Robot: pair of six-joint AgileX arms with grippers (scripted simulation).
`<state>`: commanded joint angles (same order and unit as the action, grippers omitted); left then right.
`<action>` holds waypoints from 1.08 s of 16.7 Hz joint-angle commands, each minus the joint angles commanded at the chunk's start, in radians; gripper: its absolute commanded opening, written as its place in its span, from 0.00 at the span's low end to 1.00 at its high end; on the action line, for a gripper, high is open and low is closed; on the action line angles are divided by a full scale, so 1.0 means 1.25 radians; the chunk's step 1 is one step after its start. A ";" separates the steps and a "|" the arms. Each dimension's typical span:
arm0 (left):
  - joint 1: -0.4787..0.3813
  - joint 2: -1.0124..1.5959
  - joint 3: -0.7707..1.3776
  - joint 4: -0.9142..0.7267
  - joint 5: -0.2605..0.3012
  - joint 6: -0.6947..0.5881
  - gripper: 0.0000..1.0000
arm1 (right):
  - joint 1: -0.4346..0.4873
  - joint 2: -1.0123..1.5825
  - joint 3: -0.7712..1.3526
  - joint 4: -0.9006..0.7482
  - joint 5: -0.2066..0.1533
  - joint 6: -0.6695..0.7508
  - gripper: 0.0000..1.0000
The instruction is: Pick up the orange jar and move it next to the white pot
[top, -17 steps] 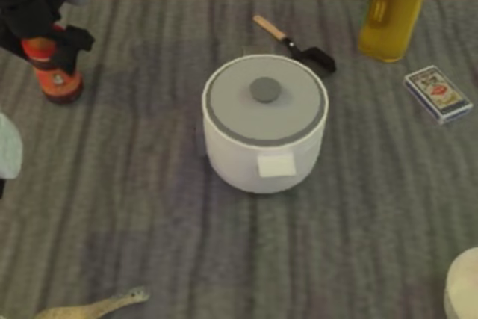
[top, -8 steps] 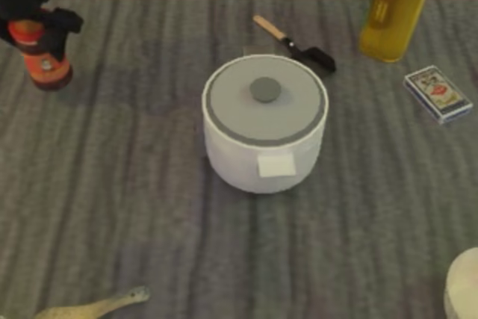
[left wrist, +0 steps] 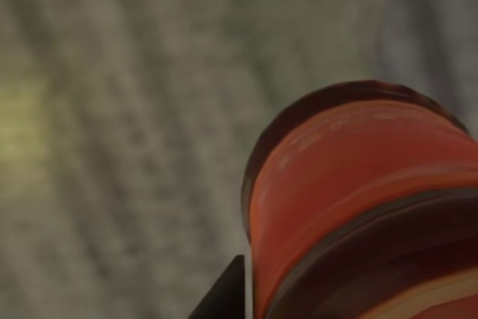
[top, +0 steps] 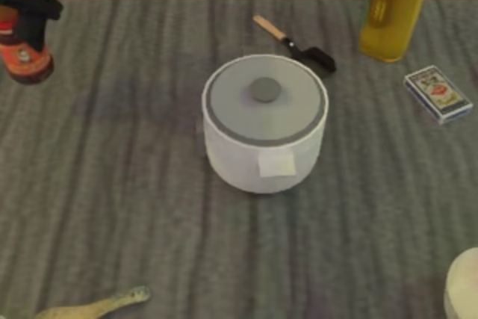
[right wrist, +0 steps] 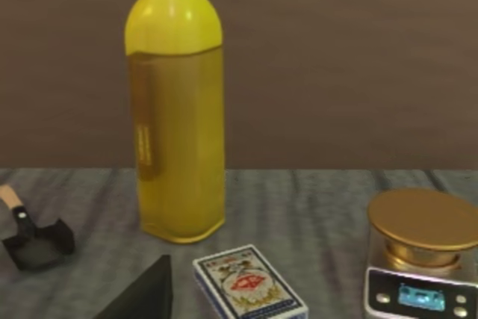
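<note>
Up at the far left, well away from the white pot [top: 265, 121], the left gripper [top: 30, 9] has its jaws closed on the orange jar [top: 22, 51], clamping it near the lid. The jar hangs tilted at the edge of the top view, clear of the counter [top: 134, 207]. From the left wrist, the jar [left wrist: 358, 207] fills the lower right of the picture, its orange-red side and dark brown band close to the lens, with one dark finger [left wrist: 222, 296] showing beside it and the striped grey surface blurred below.

The pot sits on the counter with its grey lid and knob on and its white tab facing the near edge. Behind the pot lies a small black spatula [top: 299, 46] with a wooden handle. To the pot's right stand a tall yellow bottle [top: 393, 7] and a card box [top: 438, 93].

The right gripper [right wrist: 142, 293] shows only as a dark tip in its own wrist view, near the bottle; whether its jaws are open I cannot tell.
</note>
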<state>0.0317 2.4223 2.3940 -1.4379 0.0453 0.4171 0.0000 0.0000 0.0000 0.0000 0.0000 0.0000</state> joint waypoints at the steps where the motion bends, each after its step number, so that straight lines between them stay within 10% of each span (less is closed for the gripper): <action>1: 0.000 -0.041 -0.059 0.019 0.000 0.000 0.00 | 0.000 0.000 0.000 0.000 0.000 0.000 1.00; 18: -0.030 -0.258 -0.400 0.138 -0.008 -0.053 0.00 | 0.000 0.000 0.000 0.000 0.000 0.000 1.00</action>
<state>-0.0052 2.1001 1.8937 -1.2656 0.0358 0.3514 0.0000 0.0000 0.0000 0.0000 0.0000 0.0000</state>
